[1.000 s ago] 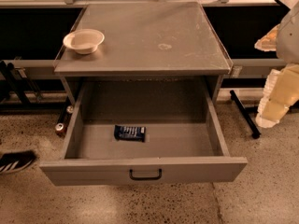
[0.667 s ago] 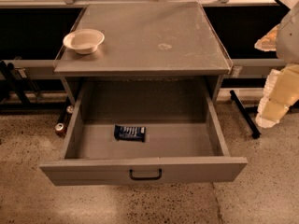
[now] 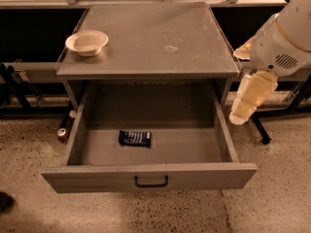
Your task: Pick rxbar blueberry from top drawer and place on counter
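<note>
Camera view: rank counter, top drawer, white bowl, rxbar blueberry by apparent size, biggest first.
1-2. top drawer and counter: similar extent, and the drawer sits nearer the camera, so they are left unranked.
3. white bowl.
4. rxbar blueberry.
The gripper hangs right of the drawer, outside it.

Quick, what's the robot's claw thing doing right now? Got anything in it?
End effector: right of the top drawer, outside it; open and empty. The rxbar blueberry lies in the drawer.
</note>
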### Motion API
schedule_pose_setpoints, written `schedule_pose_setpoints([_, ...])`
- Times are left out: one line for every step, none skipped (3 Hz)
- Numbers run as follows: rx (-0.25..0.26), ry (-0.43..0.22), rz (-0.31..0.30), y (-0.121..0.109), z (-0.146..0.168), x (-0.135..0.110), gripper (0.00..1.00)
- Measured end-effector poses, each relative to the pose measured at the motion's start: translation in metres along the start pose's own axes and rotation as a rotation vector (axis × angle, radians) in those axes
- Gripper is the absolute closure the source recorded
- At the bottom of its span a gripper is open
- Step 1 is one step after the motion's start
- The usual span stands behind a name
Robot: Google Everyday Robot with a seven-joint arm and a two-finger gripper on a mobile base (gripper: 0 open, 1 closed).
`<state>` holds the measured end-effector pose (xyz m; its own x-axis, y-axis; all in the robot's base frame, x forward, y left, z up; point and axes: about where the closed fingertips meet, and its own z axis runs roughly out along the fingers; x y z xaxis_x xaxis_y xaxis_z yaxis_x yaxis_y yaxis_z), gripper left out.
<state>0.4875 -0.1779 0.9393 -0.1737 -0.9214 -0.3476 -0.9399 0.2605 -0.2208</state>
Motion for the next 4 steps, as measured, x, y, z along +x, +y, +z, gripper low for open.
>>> schedule_pose_setpoints([-0.066, -0.115, -0.018, -0.003, 0.053, -0.033, 0.00])
schedule_pose_setpoints([-0.097, -0.183, -0.031, -0.001, 0.080, -0.055, 0.00])
schedule_pose_setpoints([-0.097, -0.188, -0.031, -0.001, 0.081, -0.057, 0.00])
schedule_pose_setpoints([-0.113, -0.179, -0.054, 0.002, 0.094, -0.058, 0.00])
